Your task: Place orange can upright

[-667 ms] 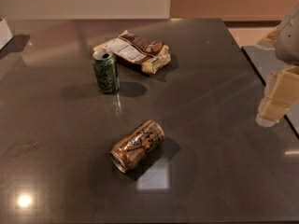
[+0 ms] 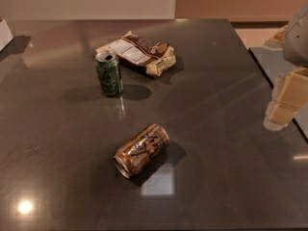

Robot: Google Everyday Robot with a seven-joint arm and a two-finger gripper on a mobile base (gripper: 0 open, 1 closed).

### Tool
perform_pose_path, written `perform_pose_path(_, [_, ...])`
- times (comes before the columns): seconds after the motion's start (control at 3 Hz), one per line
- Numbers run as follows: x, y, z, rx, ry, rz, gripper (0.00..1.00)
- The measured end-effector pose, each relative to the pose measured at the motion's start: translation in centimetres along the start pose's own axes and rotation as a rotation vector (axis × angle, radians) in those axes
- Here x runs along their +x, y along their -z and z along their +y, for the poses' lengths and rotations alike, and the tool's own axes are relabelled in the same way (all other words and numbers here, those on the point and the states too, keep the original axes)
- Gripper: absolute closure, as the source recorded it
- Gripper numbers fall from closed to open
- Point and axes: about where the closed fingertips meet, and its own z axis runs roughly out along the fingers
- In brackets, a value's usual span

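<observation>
The orange can point(image 2: 142, 149) lies on its side on the dark table point(image 2: 216, 143), a little in front of the middle, with its silver top turned toward the front left. Dark scribbled lettering shows on its upper side. My gripper point(image 2: 285, 105), cream-coloured, hangs at the right edge of the view, above the table's right edge. It is well to the right of the can and not touching it. Nothing is seen in it.
A green can point(image 2: 109, 73) stands upright at the back left. A crumpled brown and white snack bag point(image 2: 139, 53) lies just behind it. A second dark surface point(image 2: 269, 61) adjoins the table on the right. A white object point(image 2: 4, 32) sits at the far left edge.
</observation>
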Motion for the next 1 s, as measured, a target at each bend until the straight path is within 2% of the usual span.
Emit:
perform_pose_path(0.33, [-2.2, 0.1, 0.8, -0.014, 0.092, -0.030, 0.00])
perform_pose_path(0.67, [-6.5, -0.4, 2.6, -0.049, 0.273, -0.083, 0.00])
perform_pose_path(1.0, [-11.2, -1.8, 5.2, -0.083, 0.490, -0.125, 0.00])
